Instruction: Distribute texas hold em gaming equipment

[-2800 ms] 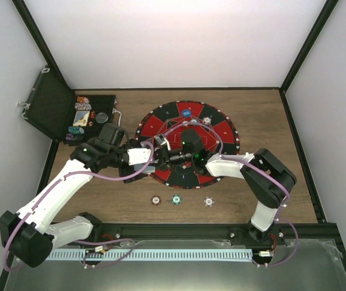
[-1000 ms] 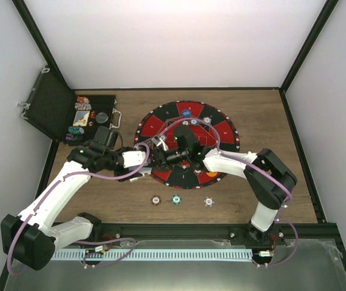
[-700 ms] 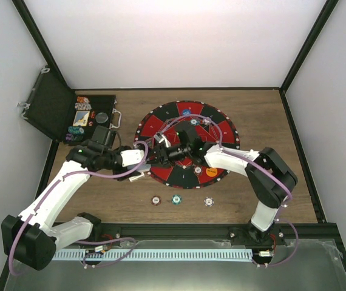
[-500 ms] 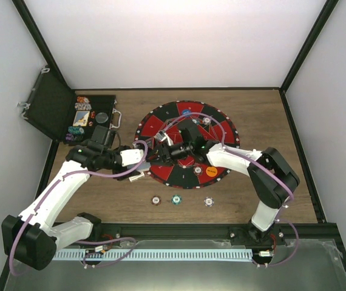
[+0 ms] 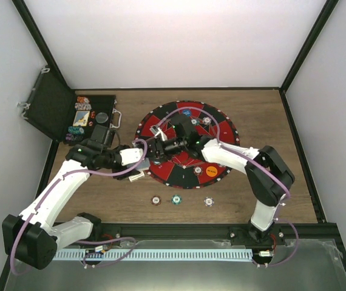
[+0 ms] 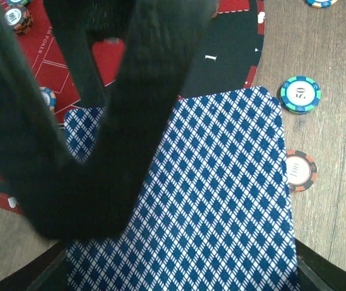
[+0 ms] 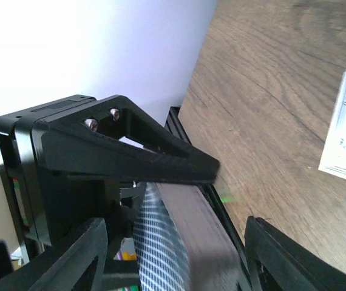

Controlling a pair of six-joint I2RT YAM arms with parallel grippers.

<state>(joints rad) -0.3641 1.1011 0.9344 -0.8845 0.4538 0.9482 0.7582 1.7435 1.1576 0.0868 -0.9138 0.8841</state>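
Along the near edge of the tabletop (image 5: 264, 121), a brown chip (image 5: 155, 199), a teal chip (image 5: 176, 199) and a white chip (image 5: 209, 200) lie in a row, clear of the rim. Just beyond, at the near-left rim of the round red-and-black mat (image 5: 221, 130), the left hand (image 5: 141, 168) is clamped on the playing cards (image 6: 221, 194), patterned backs up. The right hand (image 5: 159, 145) hangs beside it with fingers spread; whether they touch the deck is unclear. An orange button (image 5: 211, 171) lies on the mat's near right, a blue button (image 5: 186, 111) at its far side. Bare wood runs from the mat to the right edge. The open black case (image 5: 57, 112) sits at the far-left corner. White walls (image 5: 173, 42) and black posts (image 5: 305, 45) close it in.
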